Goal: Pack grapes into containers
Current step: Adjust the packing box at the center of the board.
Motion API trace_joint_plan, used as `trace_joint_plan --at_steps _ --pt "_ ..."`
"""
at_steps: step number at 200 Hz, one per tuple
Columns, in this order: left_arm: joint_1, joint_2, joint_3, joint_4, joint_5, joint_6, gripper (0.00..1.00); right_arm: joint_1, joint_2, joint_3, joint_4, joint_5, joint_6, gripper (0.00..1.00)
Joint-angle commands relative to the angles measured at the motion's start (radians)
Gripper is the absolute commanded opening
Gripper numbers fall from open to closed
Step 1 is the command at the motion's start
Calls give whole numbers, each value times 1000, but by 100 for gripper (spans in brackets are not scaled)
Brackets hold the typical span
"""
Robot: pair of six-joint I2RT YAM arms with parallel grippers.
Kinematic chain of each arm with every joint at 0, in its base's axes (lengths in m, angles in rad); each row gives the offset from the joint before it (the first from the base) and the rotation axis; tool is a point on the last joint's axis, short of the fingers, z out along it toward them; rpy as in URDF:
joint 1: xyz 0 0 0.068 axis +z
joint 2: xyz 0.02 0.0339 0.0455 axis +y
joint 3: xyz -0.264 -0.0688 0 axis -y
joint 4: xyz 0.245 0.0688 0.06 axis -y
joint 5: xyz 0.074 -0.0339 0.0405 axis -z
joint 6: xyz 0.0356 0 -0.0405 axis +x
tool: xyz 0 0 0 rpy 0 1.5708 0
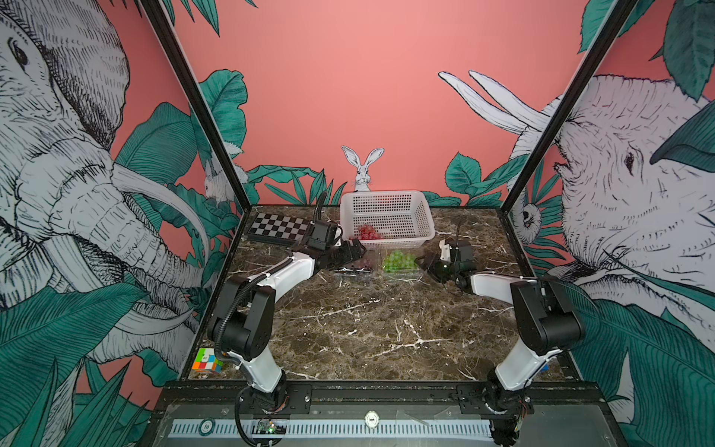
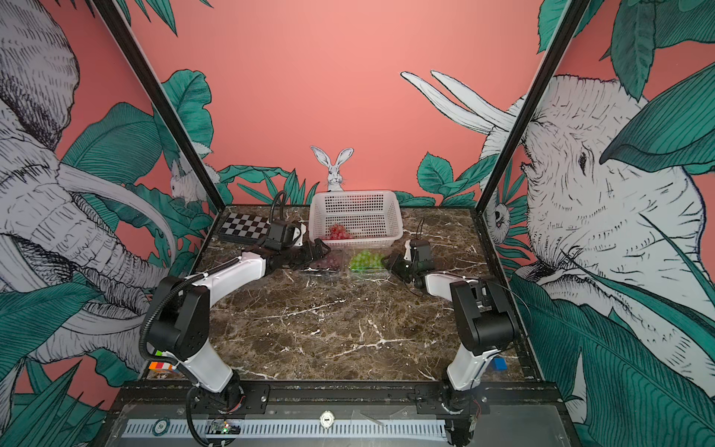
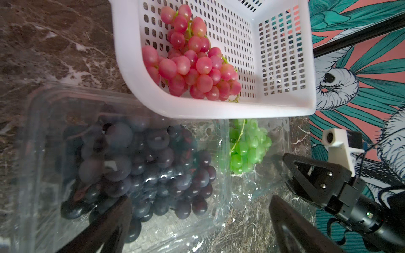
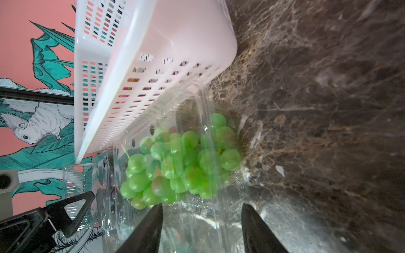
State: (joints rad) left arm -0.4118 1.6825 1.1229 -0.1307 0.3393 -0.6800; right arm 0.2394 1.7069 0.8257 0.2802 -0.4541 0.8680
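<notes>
left gripper [image 3: 200, 198] wide open by dark grapes [image 3: 140, 166], right gripper [image 4: 203, 205] open beside green grapes [image 4: 179, 164]

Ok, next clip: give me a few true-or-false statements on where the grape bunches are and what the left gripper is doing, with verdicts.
1. The red grapes lie in the white basket. True.
2. The green grapes lie in the white basket too. False: they sit in a clear container.
3. The dark grapes sit in another clear container. True.
4. The left gripper is shut on the dark grapes. False: its jaws stand open, holding nothing.
5. Both containers stand on the near side of the basket, side by side. True.
</notes>
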Motion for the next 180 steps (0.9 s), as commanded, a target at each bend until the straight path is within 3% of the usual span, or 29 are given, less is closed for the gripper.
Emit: trace_joint_plan --at_steps 1,97,129,161,180 --pt "-4 -51 0 -46 -10 5 99 6 -38 -1 -45 22 -31 60" --pt "-4 -110 101 -173 -62 66 99 -26 -123 26 -152 43 -102 81" --pt "-2 -127 271 -417 -213 209 99 -25 -190 44 -230 110 -141 98" --pt "18 -186 334 -573 -482 308 99 -3 -236 84 -296 149 -171 98" --pt "72 -211 318 -593 -496 333 99 31 -231 137 -333 127 -169 98"
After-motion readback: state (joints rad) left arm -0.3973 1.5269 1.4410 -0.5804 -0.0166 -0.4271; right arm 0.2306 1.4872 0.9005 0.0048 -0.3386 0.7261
